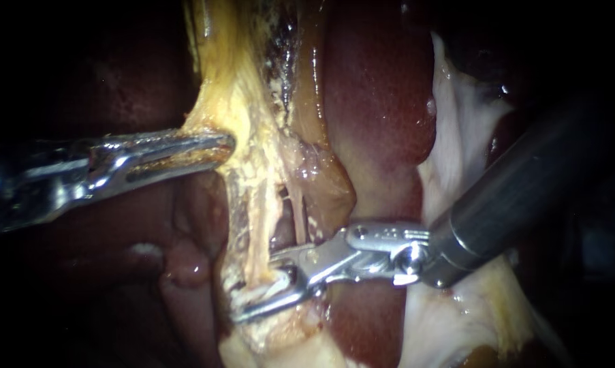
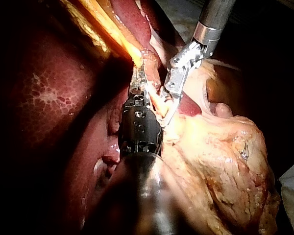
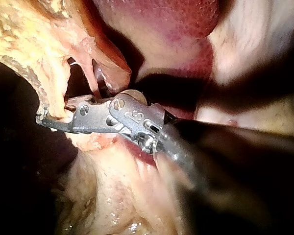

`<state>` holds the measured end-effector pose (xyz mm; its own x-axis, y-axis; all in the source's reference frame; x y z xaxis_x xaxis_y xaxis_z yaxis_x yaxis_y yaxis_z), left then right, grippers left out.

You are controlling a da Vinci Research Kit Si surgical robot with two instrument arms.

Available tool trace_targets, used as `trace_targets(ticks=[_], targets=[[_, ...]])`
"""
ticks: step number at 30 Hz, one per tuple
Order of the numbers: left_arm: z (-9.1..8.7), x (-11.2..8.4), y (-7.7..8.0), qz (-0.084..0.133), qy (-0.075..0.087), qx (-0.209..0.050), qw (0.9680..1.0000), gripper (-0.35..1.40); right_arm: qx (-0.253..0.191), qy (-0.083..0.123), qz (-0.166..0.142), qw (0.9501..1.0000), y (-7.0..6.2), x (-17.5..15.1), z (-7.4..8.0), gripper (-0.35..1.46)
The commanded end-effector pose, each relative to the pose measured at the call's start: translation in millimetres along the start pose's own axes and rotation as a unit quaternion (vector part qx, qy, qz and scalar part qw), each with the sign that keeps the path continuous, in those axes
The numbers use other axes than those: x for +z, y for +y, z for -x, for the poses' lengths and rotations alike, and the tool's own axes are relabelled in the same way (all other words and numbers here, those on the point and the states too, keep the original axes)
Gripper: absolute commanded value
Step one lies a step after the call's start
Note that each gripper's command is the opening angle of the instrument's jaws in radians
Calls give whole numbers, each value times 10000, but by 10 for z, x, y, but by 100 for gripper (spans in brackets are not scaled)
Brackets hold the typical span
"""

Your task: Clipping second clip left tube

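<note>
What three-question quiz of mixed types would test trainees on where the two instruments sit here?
1. True or false: the left instrument grips the yellowish tissue.
2. The right instrument straddles: A the liver; B the tube; C the left instrument's shaft.
3. Fill in: the dark red organ behind the tube is the ____.
Key: 1 true; 2 B; 3 liver.

Liver (image 2: pixel 49 93) dark red with pale honeycomb mottling — fatty tissue (image 1: pixel 242 102) yellow, right instrument (image 1: pixel 255 287) silver.
</note>
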<state>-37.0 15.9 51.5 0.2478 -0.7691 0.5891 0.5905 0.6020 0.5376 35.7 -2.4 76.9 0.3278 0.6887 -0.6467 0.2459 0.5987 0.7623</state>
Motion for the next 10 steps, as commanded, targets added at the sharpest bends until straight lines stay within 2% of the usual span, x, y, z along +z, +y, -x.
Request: trace_targets(ticks=[1, 10], targets=[[0, 0, 0, -2, 0, 1, 10000, -35, -6, -11, 0, 10000, 2, -1, 1, -35], [0, 1, 1, -3, 0, 1, 10000, -35, -16, -32, 2, 10000, 5, -1, 5, -35]])
